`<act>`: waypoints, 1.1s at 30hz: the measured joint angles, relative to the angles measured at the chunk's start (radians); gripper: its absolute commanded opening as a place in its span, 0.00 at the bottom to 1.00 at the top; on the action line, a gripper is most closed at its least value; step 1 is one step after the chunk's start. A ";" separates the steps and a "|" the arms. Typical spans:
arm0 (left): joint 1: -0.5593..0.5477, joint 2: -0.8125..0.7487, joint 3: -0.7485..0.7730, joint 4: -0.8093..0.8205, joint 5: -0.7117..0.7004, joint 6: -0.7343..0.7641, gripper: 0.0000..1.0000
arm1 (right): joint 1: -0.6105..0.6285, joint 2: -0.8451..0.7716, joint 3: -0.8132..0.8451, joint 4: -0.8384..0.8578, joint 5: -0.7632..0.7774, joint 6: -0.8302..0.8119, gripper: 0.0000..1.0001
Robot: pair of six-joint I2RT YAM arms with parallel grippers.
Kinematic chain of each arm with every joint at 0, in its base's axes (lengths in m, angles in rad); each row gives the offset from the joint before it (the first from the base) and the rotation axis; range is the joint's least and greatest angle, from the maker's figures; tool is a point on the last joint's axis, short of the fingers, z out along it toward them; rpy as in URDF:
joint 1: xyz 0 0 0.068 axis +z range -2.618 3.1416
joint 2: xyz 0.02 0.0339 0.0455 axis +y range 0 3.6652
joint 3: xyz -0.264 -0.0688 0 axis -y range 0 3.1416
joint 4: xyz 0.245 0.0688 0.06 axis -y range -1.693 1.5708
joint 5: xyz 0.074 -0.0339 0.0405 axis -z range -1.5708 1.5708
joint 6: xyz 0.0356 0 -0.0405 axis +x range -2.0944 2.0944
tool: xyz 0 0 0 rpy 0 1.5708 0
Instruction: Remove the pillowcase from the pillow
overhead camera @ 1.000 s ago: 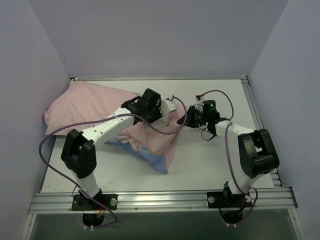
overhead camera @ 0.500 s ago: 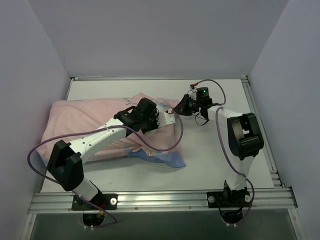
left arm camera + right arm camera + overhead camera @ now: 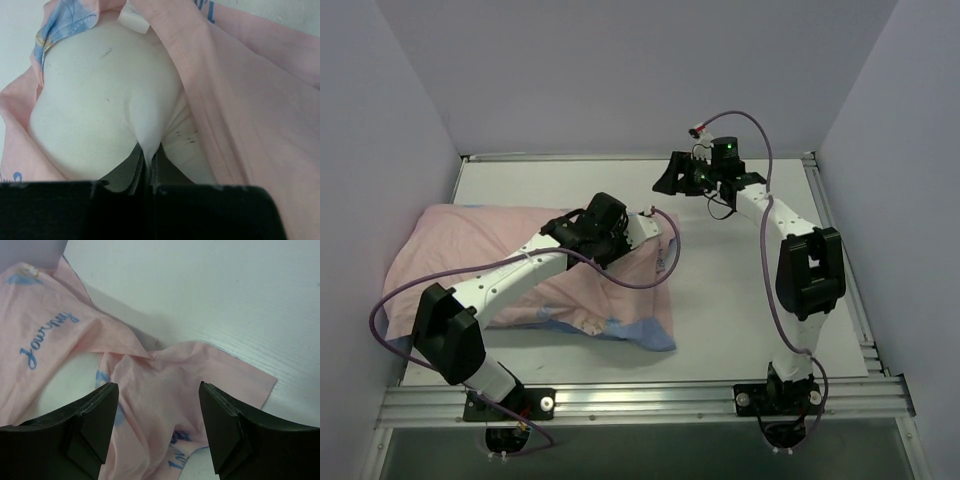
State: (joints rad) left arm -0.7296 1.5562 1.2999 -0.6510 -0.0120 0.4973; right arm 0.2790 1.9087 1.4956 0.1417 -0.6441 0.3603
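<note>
Now that the right tool [image 3: 157, 432] has let go of the cloth it was pinching a second ago, its jaws stand wide with nothing between them. It has swung off beyond the far right corner of the pillow [image 3: 100, 100]. Its own camera looks down past the spread fingers at a loose pink flap of the pillowcase [image 3: 450, 235], lying slack on the counter [image 3: 740, 300] just off the pillow's right end.

The left tool [image 3: 146, 160] has not changed. Its jaws stay narrow, nipping a fold of the pillow's white skin where it bulges out of the cover's mouth.

With the pull gone, the pillowcase has settled back. It shows its pale pink inside across most of the pillow, and a strip of blue print peeks out along the pillow's near edge. The whole bundle now lies a little further to the left than it did a second ago.

As I read it, this is a re-grip and not a finish. Only the end of the pillow at the opening is bare, and the rest is still sleeved. The pillow is anchored by one tool, but nothing is drawing the cover off. The freed tool probably has to come back to the pillow's right end, take the hem further along, and pull away from the anchored fold. The slack flap there looks easy to take, though thin cloth lying flat may slip a shallow pinch.
</note>
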 measured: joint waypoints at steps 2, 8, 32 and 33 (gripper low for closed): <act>0.012 0.000 0.015 -0.010 0.003 -0.026 0.02 | 0.016 0.010 0.038 -0.084 -0.006 -0.066 0.70; 0.022 0.000 0.025 -0.025 0.010 -0.069 0.02 | 0.127 0.042 0.059 -0.185 -0.021 -0.173 0.70; 0.081 -0.085 0.035 -0.081 0.026 -0.123 0.02 | 0.060 0.224 -0.045 -0.061 -0.004 0.006 0.00; 0.098 -0.084 0.059 -0.095 0.027 -0.136 0.02 | 0.064 0.227 -0.068 -0.035 -0.012 0.011 0.00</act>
State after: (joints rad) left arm -0.6315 1.4727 1.3590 -0.7460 0.0147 0.3614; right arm 0.3431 2.1357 1.4281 0.1066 -0.6559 0.3717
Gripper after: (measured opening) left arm 0.077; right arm 0.044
